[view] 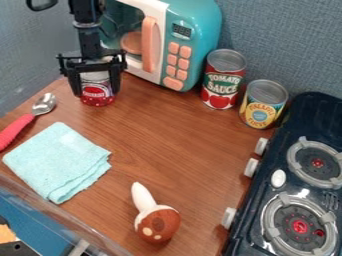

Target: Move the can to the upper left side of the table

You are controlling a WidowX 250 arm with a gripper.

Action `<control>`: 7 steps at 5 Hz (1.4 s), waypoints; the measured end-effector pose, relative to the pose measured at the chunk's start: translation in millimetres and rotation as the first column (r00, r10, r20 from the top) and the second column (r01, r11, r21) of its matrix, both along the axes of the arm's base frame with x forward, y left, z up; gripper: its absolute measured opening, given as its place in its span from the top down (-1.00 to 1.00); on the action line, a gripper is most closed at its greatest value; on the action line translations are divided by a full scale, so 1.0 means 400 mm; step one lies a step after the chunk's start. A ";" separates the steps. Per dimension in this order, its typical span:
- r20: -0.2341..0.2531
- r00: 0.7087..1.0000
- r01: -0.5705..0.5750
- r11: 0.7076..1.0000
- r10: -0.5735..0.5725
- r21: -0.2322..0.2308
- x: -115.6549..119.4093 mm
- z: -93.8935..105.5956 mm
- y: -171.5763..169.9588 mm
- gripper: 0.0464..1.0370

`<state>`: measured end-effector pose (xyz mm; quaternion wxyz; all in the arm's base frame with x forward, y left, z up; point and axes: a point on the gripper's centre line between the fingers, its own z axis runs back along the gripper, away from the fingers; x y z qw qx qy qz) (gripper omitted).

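Blocking part of can (97, 91): gripper (97, 94), fingers astride.

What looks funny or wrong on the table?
Nothing looks spilled or broken. The mushroom-shaped toy lies on its side, a bit odd since mushrooms stand up. The blue cloth is folded, but its edges don't quite line up.

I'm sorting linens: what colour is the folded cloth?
The cloth is light turquoise, as the camera view shows.
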<state>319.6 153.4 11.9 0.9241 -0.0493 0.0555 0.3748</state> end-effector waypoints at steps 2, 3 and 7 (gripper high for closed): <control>0.114 0.985 0.123 0.992 -0.126 0.038 -0.067 0.162 -0.092 -0.93; 0.114 0.985 0.124 0.991 -0.129 0.043 -0.068 0.162 -0.090 -0.93; 0.114 0.985 0.124 0.991 -0.129 0.043 -0.068 0.162 -0.090 -0.93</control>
